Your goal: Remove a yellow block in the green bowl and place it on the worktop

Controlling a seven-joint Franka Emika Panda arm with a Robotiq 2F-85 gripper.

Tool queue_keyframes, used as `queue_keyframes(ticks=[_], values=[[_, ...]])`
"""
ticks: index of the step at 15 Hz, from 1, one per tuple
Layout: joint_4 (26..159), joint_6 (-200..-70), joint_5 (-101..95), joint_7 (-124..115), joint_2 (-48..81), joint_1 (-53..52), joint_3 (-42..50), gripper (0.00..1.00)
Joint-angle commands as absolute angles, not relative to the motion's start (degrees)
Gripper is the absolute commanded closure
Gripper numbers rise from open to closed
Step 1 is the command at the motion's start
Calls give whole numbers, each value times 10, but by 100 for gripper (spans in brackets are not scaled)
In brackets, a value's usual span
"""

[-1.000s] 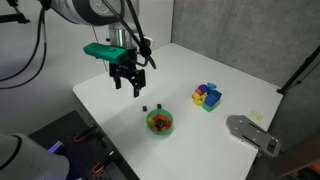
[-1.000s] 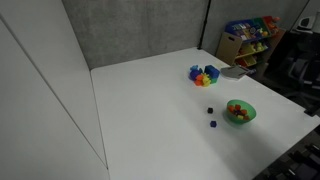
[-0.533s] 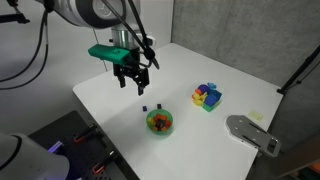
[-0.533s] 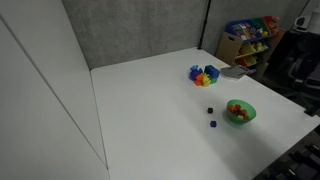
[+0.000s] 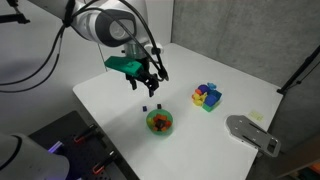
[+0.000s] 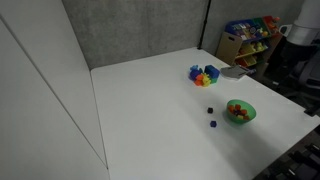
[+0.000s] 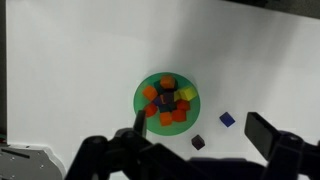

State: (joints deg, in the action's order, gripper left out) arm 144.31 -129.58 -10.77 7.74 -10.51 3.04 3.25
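Grey speckled wall (image 6: 130, 30) at back. Tall white panel (image 6: 40, 110) to one side. Shelf of colourful bins (image 6: 250, 38) in far corner. Pale wall (image 5: 240, 30), even light.

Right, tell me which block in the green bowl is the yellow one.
In the wrist view, the yellow block at the right edge of the green bowl; the rest there are orange, red or dark.

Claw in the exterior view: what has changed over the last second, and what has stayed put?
The claw has swung toward the green bowl and turned at the wrist, open and holding nothing. The bowl with its contents, the two loose dark blocks and the block pile have not moved.
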Motion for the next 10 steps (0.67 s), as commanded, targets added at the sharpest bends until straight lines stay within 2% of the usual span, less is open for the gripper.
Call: queue_keyframes(ticks=[1,10], values=[[1433,-1354,-105,64,-53,40,42,0],[1389,-1494,-96,40,127,56,62,0]])
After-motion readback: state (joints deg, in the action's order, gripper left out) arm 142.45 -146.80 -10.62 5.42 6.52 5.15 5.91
